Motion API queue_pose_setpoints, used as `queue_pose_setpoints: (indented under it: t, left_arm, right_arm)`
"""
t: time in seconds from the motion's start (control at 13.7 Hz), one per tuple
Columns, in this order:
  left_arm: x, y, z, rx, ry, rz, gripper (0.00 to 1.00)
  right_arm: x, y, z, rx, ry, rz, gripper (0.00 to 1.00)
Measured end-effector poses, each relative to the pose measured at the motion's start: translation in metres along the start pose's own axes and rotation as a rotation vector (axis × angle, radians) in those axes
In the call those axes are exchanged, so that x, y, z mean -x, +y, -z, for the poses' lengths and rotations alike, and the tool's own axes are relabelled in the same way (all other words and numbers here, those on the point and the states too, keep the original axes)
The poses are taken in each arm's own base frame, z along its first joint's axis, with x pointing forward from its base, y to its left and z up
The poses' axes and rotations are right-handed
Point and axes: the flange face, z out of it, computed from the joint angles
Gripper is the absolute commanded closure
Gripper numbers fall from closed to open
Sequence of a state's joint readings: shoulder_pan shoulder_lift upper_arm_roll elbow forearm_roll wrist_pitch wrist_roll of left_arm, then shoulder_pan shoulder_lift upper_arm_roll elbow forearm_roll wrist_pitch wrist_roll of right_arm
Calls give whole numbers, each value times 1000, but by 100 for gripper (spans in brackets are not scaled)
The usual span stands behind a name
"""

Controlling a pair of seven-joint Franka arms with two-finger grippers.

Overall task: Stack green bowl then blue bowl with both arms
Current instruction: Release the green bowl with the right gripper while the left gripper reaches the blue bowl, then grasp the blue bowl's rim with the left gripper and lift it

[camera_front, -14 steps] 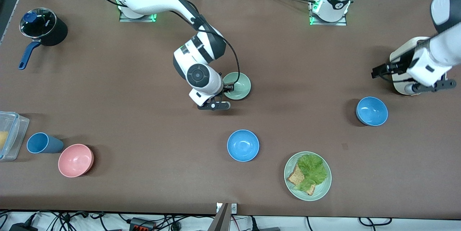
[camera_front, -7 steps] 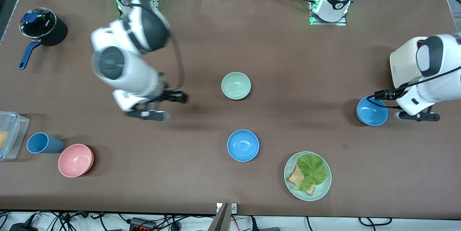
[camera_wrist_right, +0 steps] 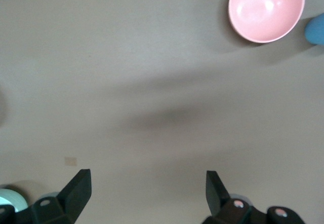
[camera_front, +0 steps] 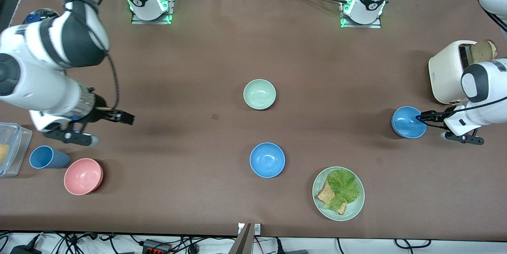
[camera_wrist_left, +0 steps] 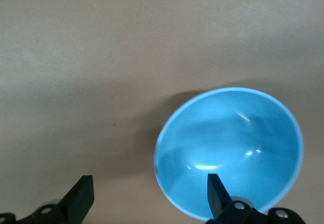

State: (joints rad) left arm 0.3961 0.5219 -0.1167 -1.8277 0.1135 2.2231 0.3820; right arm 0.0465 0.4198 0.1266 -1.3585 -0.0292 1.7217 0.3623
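Observation:
The green bowl (camera_front: 259, 94) sits alone at mid-table. One blue bowl (camera_front: 267, 160) sits nearer the front camera than it. A second blue bowl (camera_front: 409, 122) sits toward the left arm's end and also shows in the left wrist view (camera_wrist_left: 228, 150). My left gripper (camera_front: 421, 118) (camera_wrist_left: 148, 196) is open, low at this second bowl, with one finger over its inside and the other outside its rim. My right gripper (camera_front: 123, 118) (camera_wrist_right: 147, 191) is open and empty over bare table toward the right arm's end.
A pink bowl (camera_front: 83, 176) (camera_wrist_right: 266, 8), a blue cup (camera_front: 47, 157) and a clear container (camera_front: 10, 149) stand at the right arm's end, with a black pot (camera_front: 47, 28) farther back. A toaster (camera_front: 449, 71) holding bread stands by the left arm. A plate (camera_front: 323, 210) carries bread and lettuce.
My right gripper left the green bowl and swung away toward its end of the table. My left gripper moved from over the toaster down to the blue bowl's rim. The bowls stayed put.

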Motion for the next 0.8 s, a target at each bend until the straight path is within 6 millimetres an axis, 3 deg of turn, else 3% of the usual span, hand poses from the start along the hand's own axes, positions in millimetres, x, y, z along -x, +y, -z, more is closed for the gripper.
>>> queue_pose_setpoints:
  t: [0.22,0.36,0.51,0.8]
  left_arm:
    - [-1,-3,-17,17,-2,2,19]
    - [-3,-1,-22,26,5,3,34]
    - [-4,1,-29,46,7,16,42]
    - [-5,5,-40,94,7,44,69]
  right_arm:
    - [-9,39,14,-4,19,17,0]
    - [-11,78,36,-5,47,31,0]
    - [-3,113,61,-2,49,40,0]
    - [20,133,103,6,69,131,0]
